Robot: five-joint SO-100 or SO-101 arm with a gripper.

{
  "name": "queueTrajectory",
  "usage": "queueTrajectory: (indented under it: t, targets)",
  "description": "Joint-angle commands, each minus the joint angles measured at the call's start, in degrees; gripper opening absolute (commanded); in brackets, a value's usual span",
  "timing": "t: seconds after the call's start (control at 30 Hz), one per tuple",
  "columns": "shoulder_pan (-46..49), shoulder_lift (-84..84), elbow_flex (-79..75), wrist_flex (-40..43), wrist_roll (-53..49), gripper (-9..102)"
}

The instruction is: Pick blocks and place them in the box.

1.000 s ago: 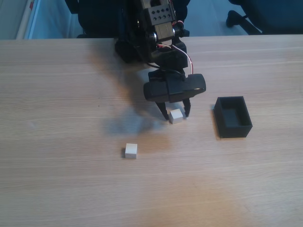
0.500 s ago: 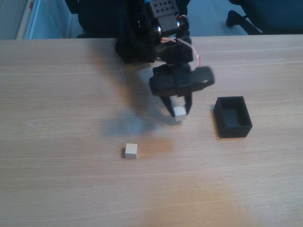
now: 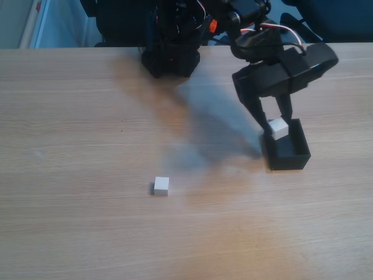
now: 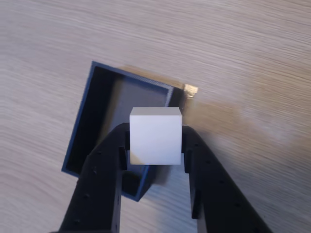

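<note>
The claw [image 3: 274, 129] hangs over the right side of the wooden surface [image 3: 76, 146] in the fixed view, its two black fingers [image 3: 255, 111] pointing down and pinched on a white block [image 3: 279, 128]. That held block sits right between the fingertips, clear of the surface and raised above the black box [image 3: 294, 156], over the box's far-left part as that view shows it. The jaws are parted only as wide as the cube itself, with each finger pressed flat against one side of it.

From the wrist view the same thing is plain: the held block [image 4: 155, 136] fills the gap of the claw [image 4: 155, 145], a finger [image 4: 104, 184] hugging either face, and below it the box [image 4: 87, 116] lies turned at an angle, open-topped, its dark floor bare. The cube is over the box's right rim there, about midway along that side. A small tan speck [image 4: 190, 91] lies on the surface just outside the box's far corner.

The second block [image 3: 161, 185] rests by itself on the surface, well apart from the claw and the box, towards the lower left in the fixed view. The arm's dark base [image 3: 172, 55] stands at the far edge, and a soft shadow falls across the wood between it and the box.
</note>
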Motion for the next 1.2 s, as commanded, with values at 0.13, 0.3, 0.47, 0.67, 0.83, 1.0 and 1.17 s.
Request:
queueTrajectory:
  t: [0.13,0.3,0.47,0.67,0.83,1.0,1.17]
  targets:
    - [-4.83,-1.76,-3.6,-0.62,2.81,2]
    - [-7.56,-3.69,-5.71,-0.79,3.96,4]
    - [-8.53,-4.48,-6.77,-0.79,3.08,9]
    - [-6.68,-3.52,-6.24,4.57,1.14,15]
    - [-2.46,-0.44,-4.66,7.82,-0.09,15]
    - [8.7,9.14,2.9,12.83,-4.48,17]
    - [22.5,18.72,12.39,13.8,-13.89,20]
